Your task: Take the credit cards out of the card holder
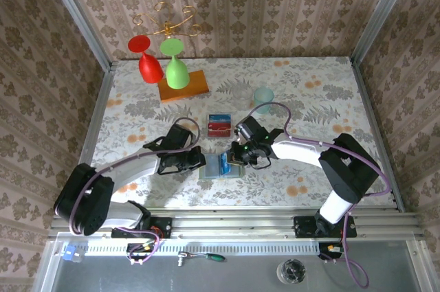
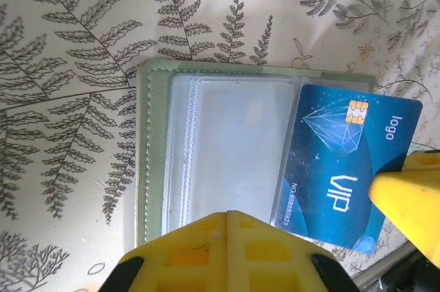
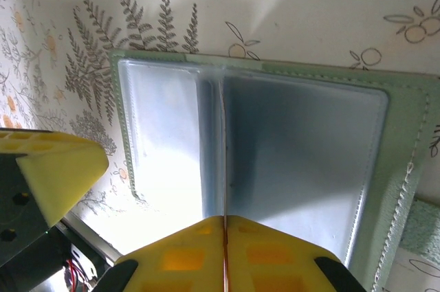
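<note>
Blue credit card (image 2: 344,161) marked "VIP", "logo", clamped in right pincer (image 3: 223,218), left pincer (image 2: 227,214) closed over card holder (image 2: 152,168)

walls (image 1: 227,3): brown-and-pink damask wallpaper at the back and both sides of the frame. metal posts (image 1: 75,17) run diagonally at the upper left and upper right. table (image 1: 309,79): centre of the frame, pale top printed with grey ferns and orange flowers. a metal rail (image 1: 240,220) crosses the lower part, with a grey strip (image 1: 385,264) below it. lighting: bright, even.
</note>
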Tool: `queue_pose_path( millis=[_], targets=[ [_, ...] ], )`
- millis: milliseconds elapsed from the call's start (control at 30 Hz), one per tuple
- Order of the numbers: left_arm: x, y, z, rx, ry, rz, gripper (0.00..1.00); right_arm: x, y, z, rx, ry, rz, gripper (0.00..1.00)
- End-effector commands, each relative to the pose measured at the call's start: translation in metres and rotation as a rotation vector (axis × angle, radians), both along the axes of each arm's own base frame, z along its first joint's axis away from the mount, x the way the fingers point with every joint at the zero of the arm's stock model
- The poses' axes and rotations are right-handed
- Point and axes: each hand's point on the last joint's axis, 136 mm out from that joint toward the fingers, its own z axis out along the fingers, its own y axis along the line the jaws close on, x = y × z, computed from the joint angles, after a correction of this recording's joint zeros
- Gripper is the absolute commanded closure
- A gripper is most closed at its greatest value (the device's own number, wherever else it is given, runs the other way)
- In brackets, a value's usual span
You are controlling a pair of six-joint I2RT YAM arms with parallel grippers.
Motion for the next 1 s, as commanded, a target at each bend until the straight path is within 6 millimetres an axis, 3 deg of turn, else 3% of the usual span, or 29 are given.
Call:
queue_pose_path(
  millis=[0, 300, 433, 700, 967],
  targets=[
    [-0.001, 0.006, 0.008, 0.013, -0.01, -0.006, 1.0, 0.004, -0.003, 0.015, -0.027, -0.041, 0.005, 0.9],
    [0.0, 0.009, 0.003, 0.023, -0.003, 0.006, 1.0, 0.009, -0.011, 0.029, -0.13, -0.106, 0.113, 0.93],
    [0.001, 0.013, 0.001, 0.031, -0.007, 0.011, 1.0, 0.01, -0.007, 0.039, -0.164, -0.199, 0.306, 0.95],
    [0.003, 0.017, -0.002, 0.036, -0.004, 0.008, 1.0, 0.01, -0.024, 0.045, -0.375, -0.386, 0.785, 0.96],
    [0.006, 0.022, 0.014, 0.044, -0.079, 0.009, 0.96, 0.031, -0.043, 0.052, -0.58, -0.517, 1.138, 0.99]
  ],
)
